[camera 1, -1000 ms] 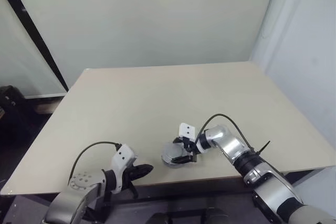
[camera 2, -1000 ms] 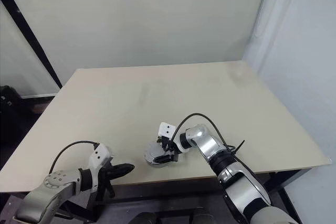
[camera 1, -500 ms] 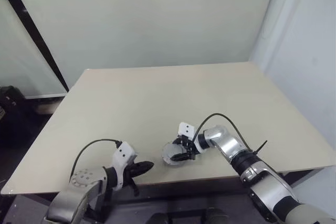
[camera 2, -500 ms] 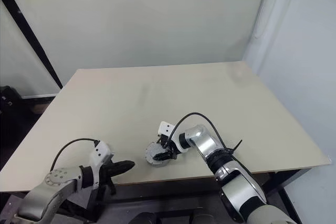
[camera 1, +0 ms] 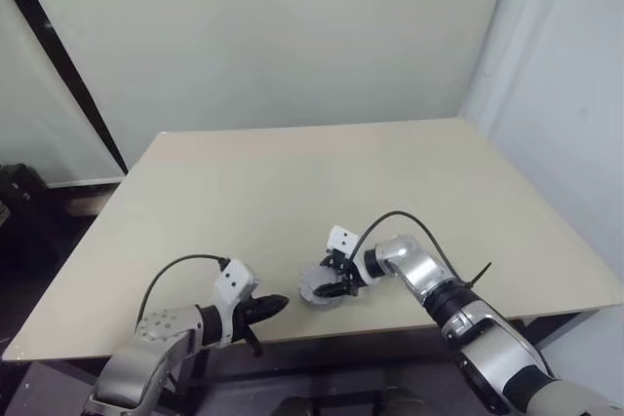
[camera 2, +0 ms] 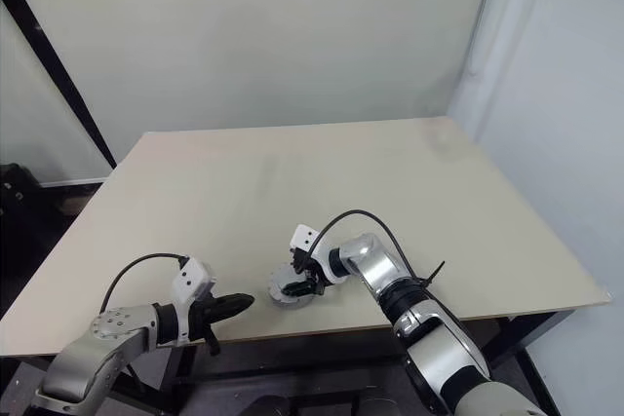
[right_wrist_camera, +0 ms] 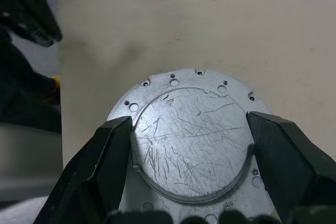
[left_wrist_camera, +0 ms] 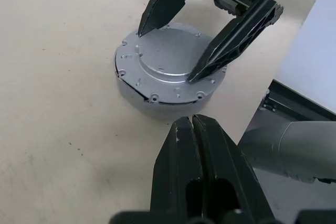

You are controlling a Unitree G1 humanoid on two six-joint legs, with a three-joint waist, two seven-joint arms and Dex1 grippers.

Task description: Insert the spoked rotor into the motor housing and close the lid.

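Note:
The lid, a dull grey disc with a scratched raised centre and small holes round its rim, lies flat on the motor housing, a round pale wall under a dark seam. They stand near the table's front edge. My right gripper reaches in from the right, its two black fingers pressed against opposite sides of the raised centre. My left gripper is shut and empty, pointing at the housing from a short way to its left. The spoked rotor is hidden.
The beige table stretches away bare behind the housing to a pale wall. Its front edge runs just below both grippers. A black cable loops over each wrist.
My right gripper's fingers have drawn in against the lid's raised centre, and its wrist has rolled slightly. The left gripper stays shut but has moved slightly.

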